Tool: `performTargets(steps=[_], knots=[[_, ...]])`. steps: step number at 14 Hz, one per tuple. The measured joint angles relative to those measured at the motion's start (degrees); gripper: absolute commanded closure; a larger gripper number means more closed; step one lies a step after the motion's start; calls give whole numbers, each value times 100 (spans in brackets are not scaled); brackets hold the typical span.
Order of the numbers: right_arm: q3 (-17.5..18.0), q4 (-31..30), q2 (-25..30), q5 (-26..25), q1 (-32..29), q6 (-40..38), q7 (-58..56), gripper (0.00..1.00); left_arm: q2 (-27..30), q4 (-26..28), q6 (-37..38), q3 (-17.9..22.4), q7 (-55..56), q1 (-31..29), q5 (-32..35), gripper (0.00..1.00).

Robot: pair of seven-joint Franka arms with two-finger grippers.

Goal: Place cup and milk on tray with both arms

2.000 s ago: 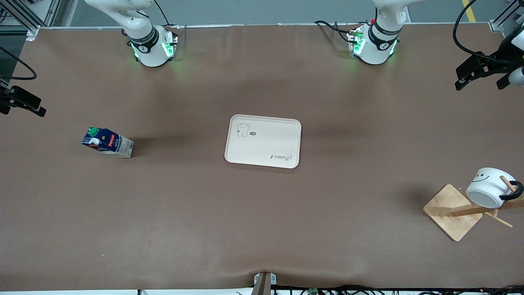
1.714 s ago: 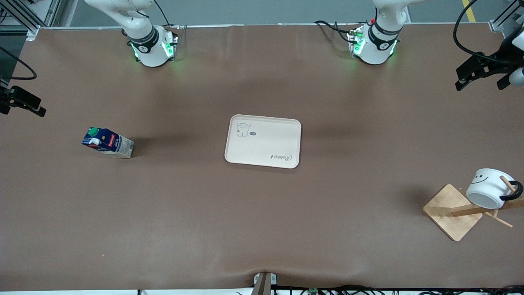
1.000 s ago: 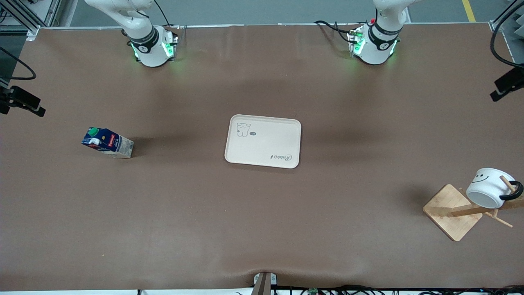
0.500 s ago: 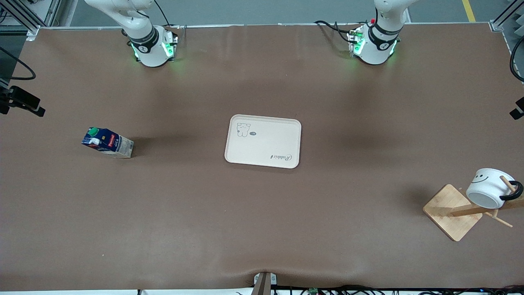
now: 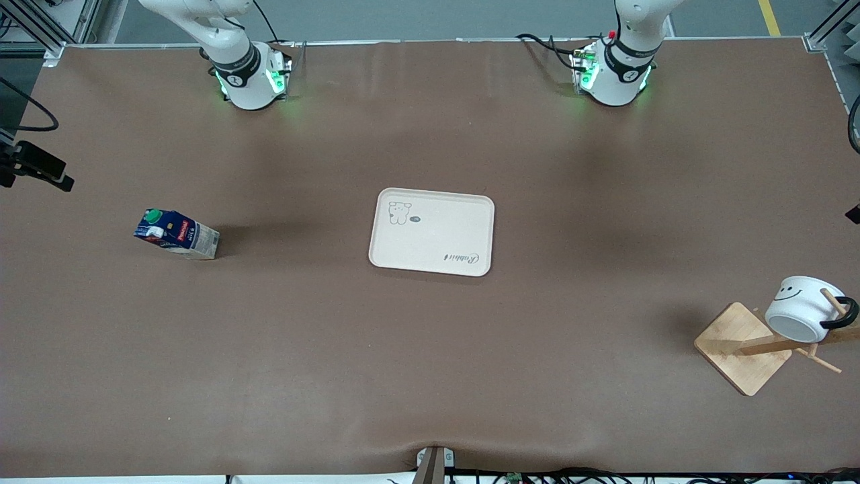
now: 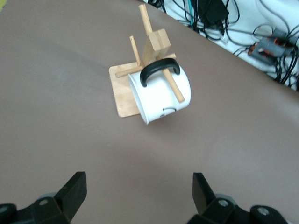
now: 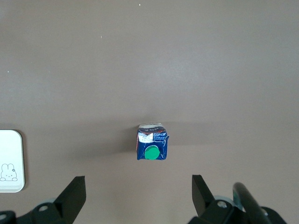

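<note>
The cream tray (image 5: 430, 232) lies mid-table with nothing on it. The milk (image 5: 176, 234), a dark blue carton with a green cap, stands toward the right arm's end of the table. My right gripper (image 7: 138, 189) hangs high over the table beside the milk (image 7: 152, 147), open and empty. The white smiley cup (image 5: 803, 308) hangs by its black handle on a peg of a wooden rack (image 5: 742, 347) toward the left arm's end. My left gripper (image 6: 138, 186) hovers over bare table short of the cup (image 6: 161, 95), open and empty.
Both green-lit arm bases (image 5: 252, 77) (image 5: 615, 74) stand along the table's back edge. Cables and small boxes (image 6: 266, 44) lie off the table past the rack. The tray's corner (image 7: 10, 161) shows in the right wrist view.
The left gripper has swung outward toward the left arm's end of the table and almost left the front view. The right arm, milk, cup and tray have not moved.
</note>
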State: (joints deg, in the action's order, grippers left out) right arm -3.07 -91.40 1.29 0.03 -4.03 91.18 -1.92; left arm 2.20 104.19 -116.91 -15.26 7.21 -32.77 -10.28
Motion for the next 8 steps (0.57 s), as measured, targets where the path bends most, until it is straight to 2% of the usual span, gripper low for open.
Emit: performTargets(steps=[3, 8], knots=[[0, 0, 0, 0, 0, 0, 0, 0, -168, 264, -637, -2, -9, -16, -747, 0], [0, 0, 0, 0, 0, 0, 0, 0, -634, 464, -1552, -1, -853, -28, -926, 0]])
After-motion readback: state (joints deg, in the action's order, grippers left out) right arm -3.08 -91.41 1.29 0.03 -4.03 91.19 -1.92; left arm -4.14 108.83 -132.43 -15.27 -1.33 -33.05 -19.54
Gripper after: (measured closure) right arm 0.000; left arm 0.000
